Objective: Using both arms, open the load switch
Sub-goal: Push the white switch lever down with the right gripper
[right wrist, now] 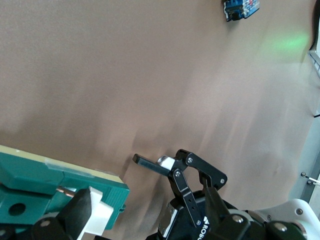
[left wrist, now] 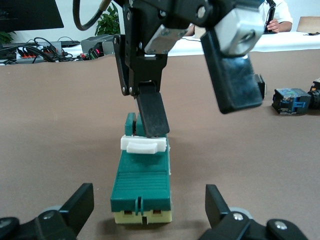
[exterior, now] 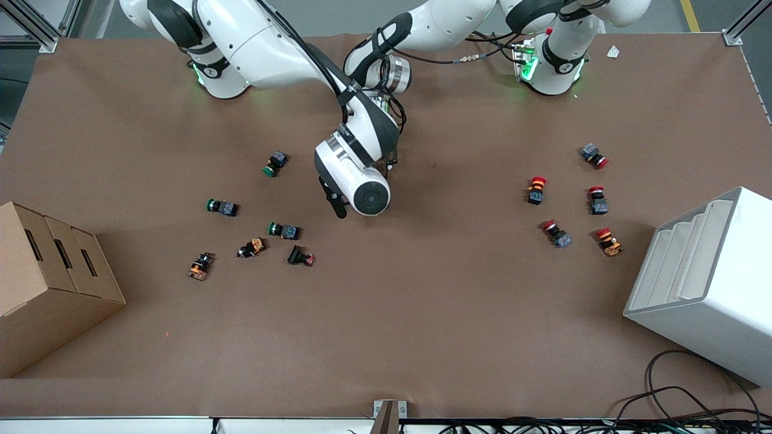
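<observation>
The load switch (left wrist: 142, 175), a dark-green block with a white lever (left wrist: 144, 144), lies flat on the brown table. In the front view it is hidden under the arms. My left gripper (left wrist: 148, 196) is open. Its fingers (left wrist: 80, 207) straddle the switch's near end with a gap on each side. My right gripper (left wrist: 192, 100) is open above the switch, and one of its fingers (left wrist: 152, 115) rests against the lever. The right wrist view shows the switch (right wrist: 45, 182) and the lever (right wrist: 102, 212) beside that finger (right wrist: 75, 217). The front view shows only a right gripper finger (exterior: 335, 202).
Green-capped push buttons (exterior: 276, 163) and orange ones (exterior: 199, 266) lie toward the right arm's end, near a cardboard box (exterior: 48, 271). Red-capped buttons (exterior: 536, 190) lie toward the left arm's end, near a white rack (exterior: 705, 283). Cables (exterior: 681, 398) hang at the table's front edge.
</observation>
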Available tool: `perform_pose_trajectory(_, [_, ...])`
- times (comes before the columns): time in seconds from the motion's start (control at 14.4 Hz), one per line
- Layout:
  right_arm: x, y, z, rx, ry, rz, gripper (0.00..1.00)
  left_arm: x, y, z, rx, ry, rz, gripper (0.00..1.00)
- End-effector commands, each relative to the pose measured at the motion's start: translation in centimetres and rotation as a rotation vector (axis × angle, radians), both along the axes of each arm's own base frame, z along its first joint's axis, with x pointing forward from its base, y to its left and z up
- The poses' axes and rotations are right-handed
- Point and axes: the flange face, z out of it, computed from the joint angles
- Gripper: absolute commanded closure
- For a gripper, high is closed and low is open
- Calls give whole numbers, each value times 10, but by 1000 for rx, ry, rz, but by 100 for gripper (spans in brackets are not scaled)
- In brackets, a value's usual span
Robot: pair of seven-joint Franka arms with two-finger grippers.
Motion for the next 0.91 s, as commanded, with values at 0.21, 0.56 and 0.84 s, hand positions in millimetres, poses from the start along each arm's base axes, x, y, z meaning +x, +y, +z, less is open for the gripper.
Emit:
perform_pose_trajectory(0.21, [-12, 6, -6, 13, 2, 13, 0, 7, -4, 1, 9, -21, -7, 1])
perform_pose_trajectory(0.56, [27, -33, 28, 113, 9, 100, 0, 8, -1, 2, 11, -18, 5, 1])
perform_pose_trajectory(0.84, [93, -122, 86, 284, -38, 288, 0, 8, -1, 2, 12, -17, 5, 1])
